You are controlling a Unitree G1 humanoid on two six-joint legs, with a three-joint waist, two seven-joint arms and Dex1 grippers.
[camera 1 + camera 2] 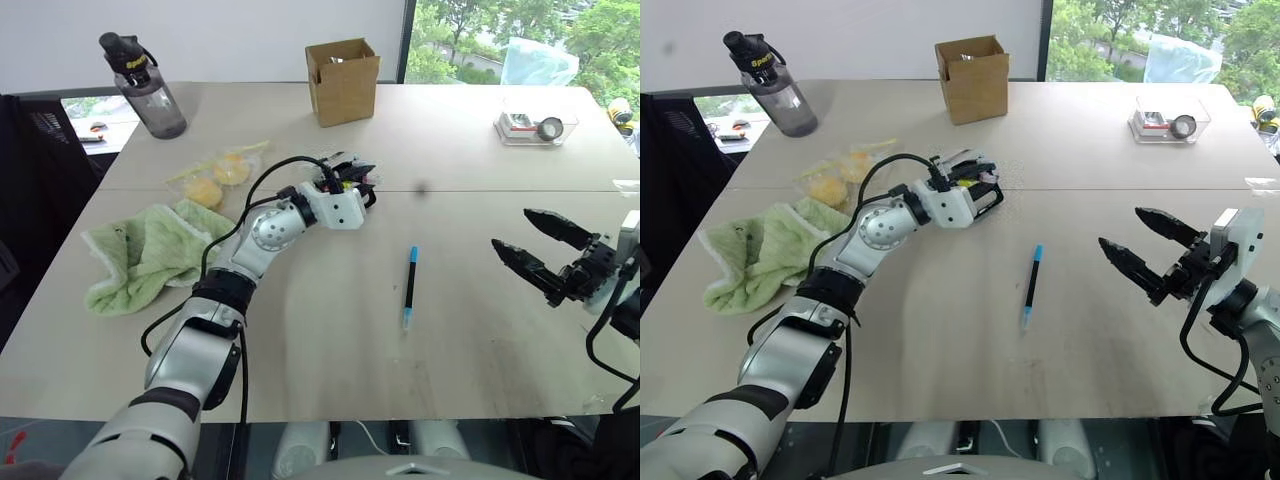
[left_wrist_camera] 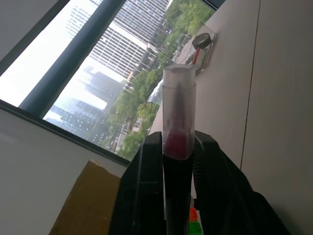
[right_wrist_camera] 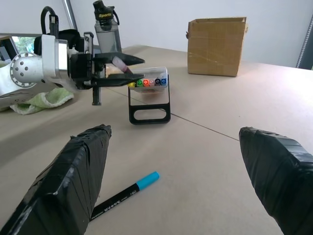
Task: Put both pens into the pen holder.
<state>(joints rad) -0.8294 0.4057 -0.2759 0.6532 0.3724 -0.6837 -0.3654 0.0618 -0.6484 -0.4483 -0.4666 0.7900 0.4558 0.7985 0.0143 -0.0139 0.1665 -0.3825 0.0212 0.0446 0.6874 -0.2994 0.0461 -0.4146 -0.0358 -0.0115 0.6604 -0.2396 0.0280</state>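
Two pens matter here. Starting at the left, the left gripper [image 3: 117, 66] sits beside the pen holder [image 3: 149, 100], fingers closed around the pink-ended pen [image 2: 178, 161], which slants with its tip above the holder, apparently lined up for dropping in; whether the grip has begun to slacken I cannot tell. In the middle, the blue-capped pen [image 1: 410, 288] lies flat on the table [image 1: 330, 370], apart from the holder. Further right, the right gripper [image 1: 545, 255] hovers wide open and empty, probably waiting its turn.
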